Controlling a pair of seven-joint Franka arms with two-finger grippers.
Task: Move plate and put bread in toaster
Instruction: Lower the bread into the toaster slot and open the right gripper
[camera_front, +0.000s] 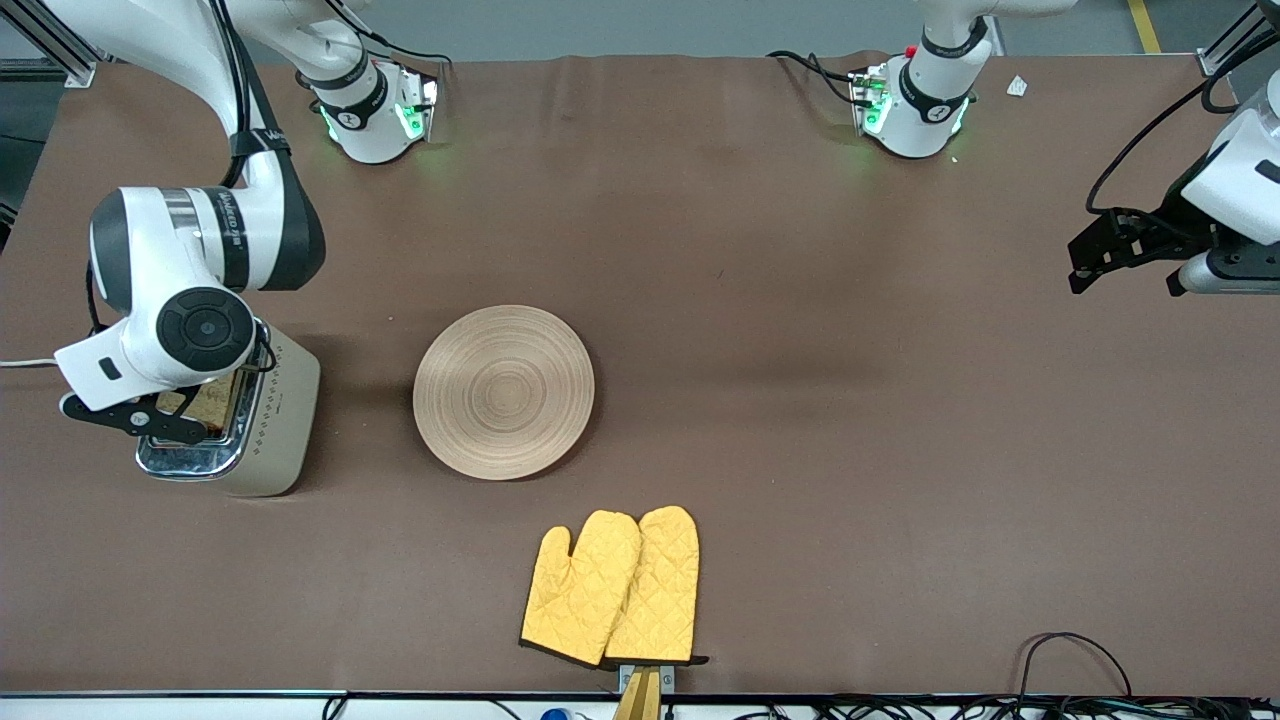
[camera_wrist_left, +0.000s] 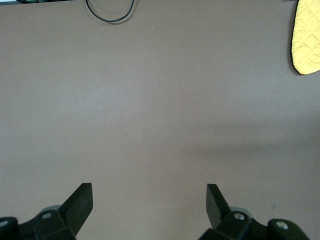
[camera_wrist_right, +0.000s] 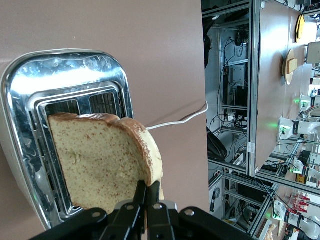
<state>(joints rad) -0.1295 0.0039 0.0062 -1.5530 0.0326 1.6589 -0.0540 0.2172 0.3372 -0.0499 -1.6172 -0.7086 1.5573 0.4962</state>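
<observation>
The toaster (camera_front: 270, 420) stands at the right arm's end of the table, its chrome top (camera_wrist_right: 75, 75) showing in the right wrist view. My right gripper (camera_wrist_right: 148, 187) is shut on one edge of the bread (camera_wrist_right: 100, 160) and holds the slice just over the toaster's slots, its far end at a slot's opening. In the front view the bread (camera_front: 205, 405) shows partly under the right wrist. The round beige plate (camera_front: 503, 391) lies bare in the middle of the table. My left gripper (camera_wrist_left: 149, 192) is open and empty over bare table at the left arm's end; that arm waits.
A pair of yellow oven mitts (camera_front: 612, 588) lies nearer the front camera than the plate, and shows at the left wrist view's edge (camera_wrist_left: 307, 35). The toaster's white cord (camera_front: 25, 362) runs off the table's end. Black cables (camera_front: 1075, 650) lie at the front edge.
</observation>
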